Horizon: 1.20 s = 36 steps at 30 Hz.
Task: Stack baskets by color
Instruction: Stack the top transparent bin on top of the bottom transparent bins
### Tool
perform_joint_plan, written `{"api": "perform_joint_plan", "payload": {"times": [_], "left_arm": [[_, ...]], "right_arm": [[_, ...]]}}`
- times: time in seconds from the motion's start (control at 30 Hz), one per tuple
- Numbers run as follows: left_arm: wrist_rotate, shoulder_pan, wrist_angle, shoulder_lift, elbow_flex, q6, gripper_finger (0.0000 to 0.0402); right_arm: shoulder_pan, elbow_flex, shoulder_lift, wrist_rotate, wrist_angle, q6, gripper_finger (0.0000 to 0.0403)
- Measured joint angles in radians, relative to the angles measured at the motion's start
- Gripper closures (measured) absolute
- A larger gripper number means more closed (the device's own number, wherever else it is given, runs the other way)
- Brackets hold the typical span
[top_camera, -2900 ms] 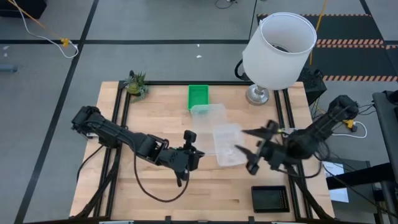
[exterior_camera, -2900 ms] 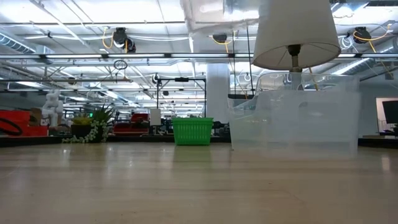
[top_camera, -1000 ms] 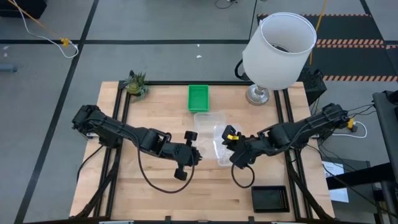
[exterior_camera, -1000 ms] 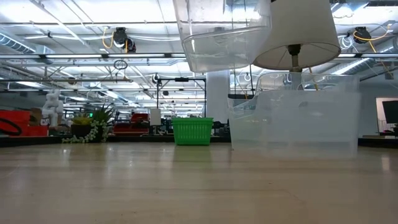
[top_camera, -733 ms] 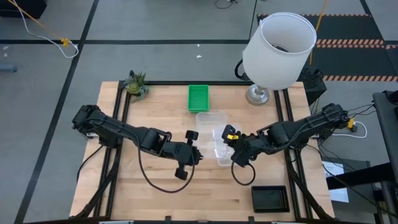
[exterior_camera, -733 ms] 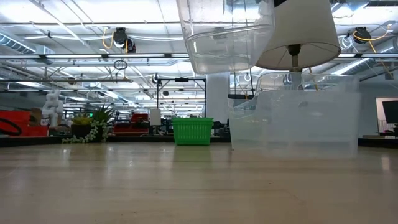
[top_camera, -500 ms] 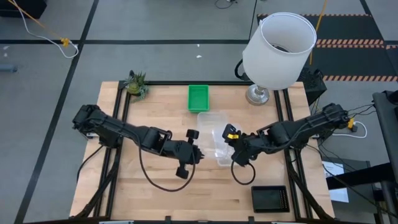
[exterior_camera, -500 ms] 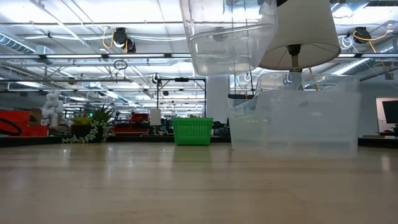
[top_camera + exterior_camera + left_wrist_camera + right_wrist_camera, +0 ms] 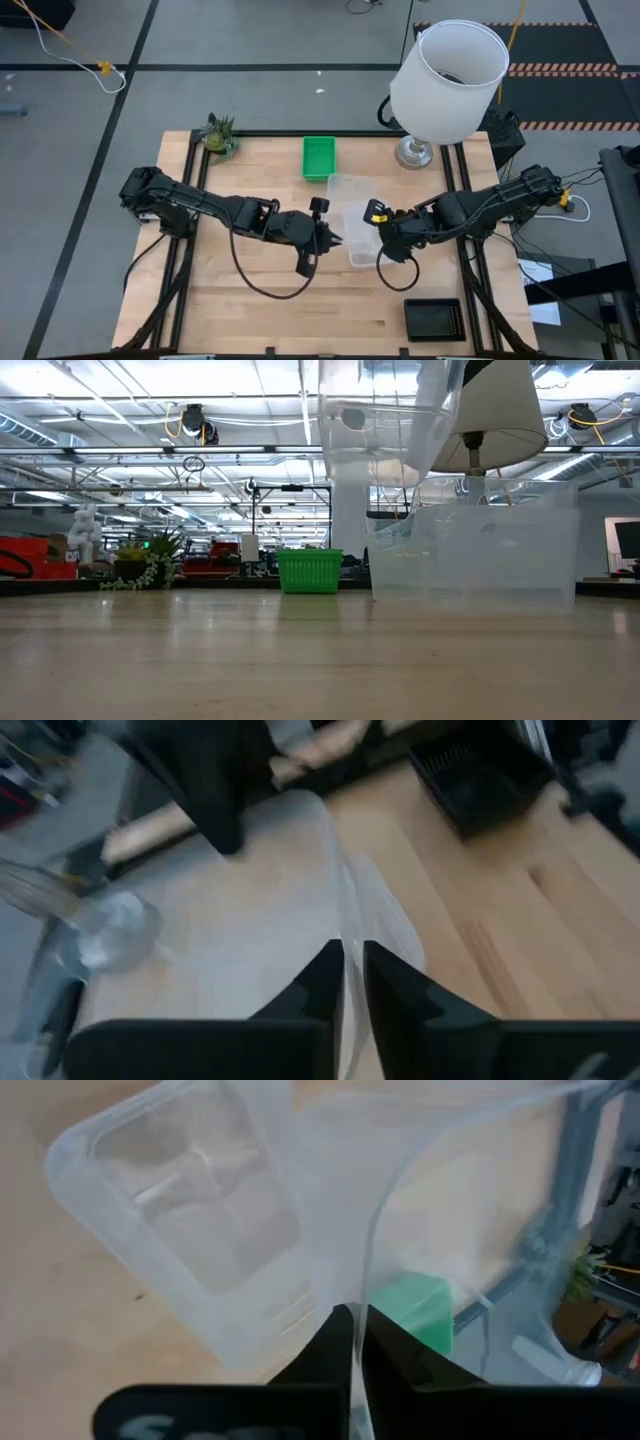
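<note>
So a clear basket is pinched by its rim from both sides at mid-frame, left gripper and right gripper both clenched on it, probably so it's kept level above the other clear basket for stacking.

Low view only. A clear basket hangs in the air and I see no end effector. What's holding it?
Observer: The left end effector is shut on the clear basket's rim.
Operator: And the right one?
Observer: The right end effector is shut on its rim too, from the other side.
Operator: No black basket in my view. Is there one?
Observer: Yes, one black basket sits at the table's front edge on the right arm's side, apart from the others.
</note>
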Motion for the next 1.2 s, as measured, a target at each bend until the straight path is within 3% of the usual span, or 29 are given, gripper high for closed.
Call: {"api": "perform_joint_plan", "payload": {"times": [0.17, 0.37, 0.57, 0.77, 0.97, 1.2], "left_arm": [[-0.047, -0.007, 0.08, -0.003, 0.003, 0.056, 0.0284], [-0.122, -0.035, 0.046, -0.042, 0.001, 0.205, 0.0178], [-0.127, -0.035, -0.039, -0.139, 0.001, 0.281, 0.0125], [-0.128, 0.021, -0.177, -0.194, 0.003, 0.393, 0.0141], [0.029, 0.078, -0.256, -0.139, 0.0, 0.598, 0.0189], [0.107, 0.113, -0.233, -0.062, 0.0, 0.716, 0.0233]], "right_arm": [[0.005, 0.0, 0.0, 0.001, -0.014, -0.024, 0.0401], [0.009, 0.0, 0.0, 0.005, -0.021, -0.107, 0.0401], [0.011, 0.0, 0.0, 0.005, -0.032, -0.185, 0.0402], [0.011, 0.0, 0.0, 0.002, -0.04, -0.251, 0.0402], [0.003, -0.01, 0.0, -0.143, -0.032, -0.279, 0.0402], [0.003, -0.039, 0.0, -0.152, 0.025, -0.3, 0.0403]]}}
